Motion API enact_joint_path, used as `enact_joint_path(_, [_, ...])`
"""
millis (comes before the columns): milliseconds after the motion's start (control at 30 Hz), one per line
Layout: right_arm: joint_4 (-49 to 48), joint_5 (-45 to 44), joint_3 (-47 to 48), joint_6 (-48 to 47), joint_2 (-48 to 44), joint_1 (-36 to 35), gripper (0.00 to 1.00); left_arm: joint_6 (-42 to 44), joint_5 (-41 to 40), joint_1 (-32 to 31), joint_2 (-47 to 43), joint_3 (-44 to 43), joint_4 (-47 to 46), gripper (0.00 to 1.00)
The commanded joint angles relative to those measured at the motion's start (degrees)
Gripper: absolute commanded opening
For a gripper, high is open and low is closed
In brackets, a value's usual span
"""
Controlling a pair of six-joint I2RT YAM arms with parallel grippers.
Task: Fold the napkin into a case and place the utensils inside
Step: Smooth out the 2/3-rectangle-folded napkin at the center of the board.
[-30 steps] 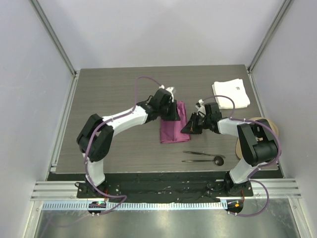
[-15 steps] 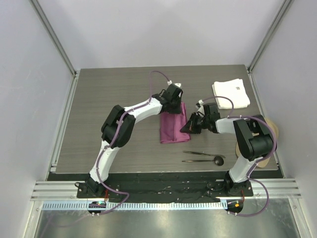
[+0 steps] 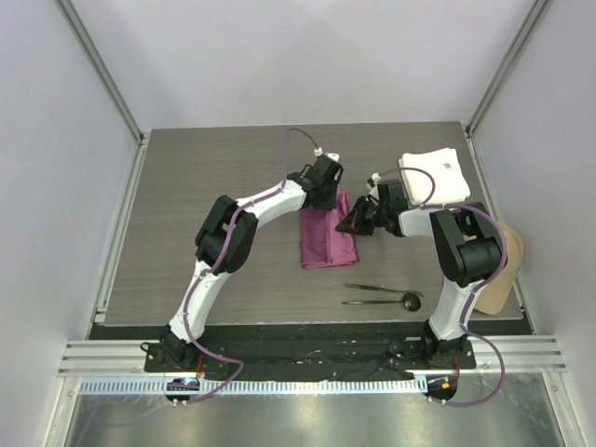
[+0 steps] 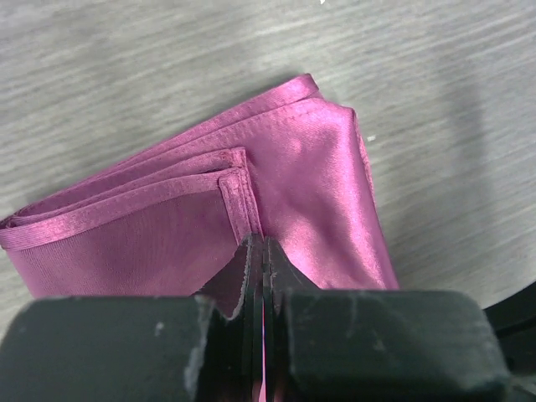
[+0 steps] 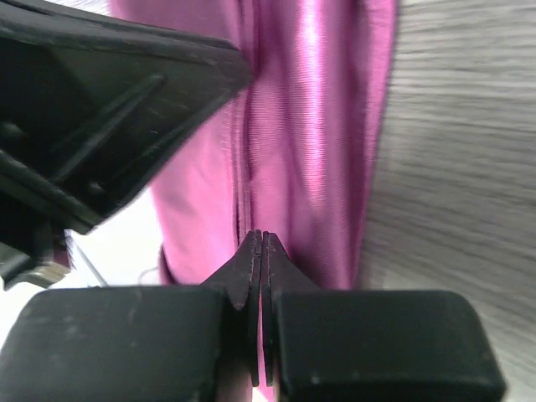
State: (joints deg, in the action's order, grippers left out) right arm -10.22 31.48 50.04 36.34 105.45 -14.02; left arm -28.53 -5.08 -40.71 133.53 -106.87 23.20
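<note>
The magenta napkin [image 3: 328, 244] lies folded into a long narrow strip on the table, its layered hems showing in the left wrist view [image 4: 167, 209]. My left gripper [image 3: 328, 197] is at the strip's far end, shut on a hemmed corner of the napkin [image 4: 258, 243]. My right gripper [image 3: 347, 225] meets the strip's right edge and is shut on the napkin [image 5: 261, 239], with cloth [image 5: 310, 126] stretching ahead of it. Two dark utensils [image 3: 377, 289], one a spoon with a round head [image 3: 410, 300], lie apart near the front right.
A folded white cloth [image 3: 436, 177] sits at the back right, close behind my right arm. A tan board [image 3: 507, 270] hangs over the table's right edge. The left gripper's black body [image 5: 100, 109] fills the upper left of the right wrist view.
My left arm reached further out to the napkin's far end and shut on it. My right gripper slid slightly farther along the right edge and closed fully.
</note>
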Motion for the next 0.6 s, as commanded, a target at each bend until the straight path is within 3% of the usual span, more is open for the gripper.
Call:
enact_joint_path(0, [-1.3,-2.48,1.46,-0.3,1.16,0.22,0.01,1.29,-1.16,0.89,1.72,-3.17,0.44,0.0])
enact_joint_path(567, [-1.12,-1.69,1.46,-1.09,3.36,0.22,0.01,-2.93,4.47,1.42,-0.2,-2.03,-7.46,0.0])
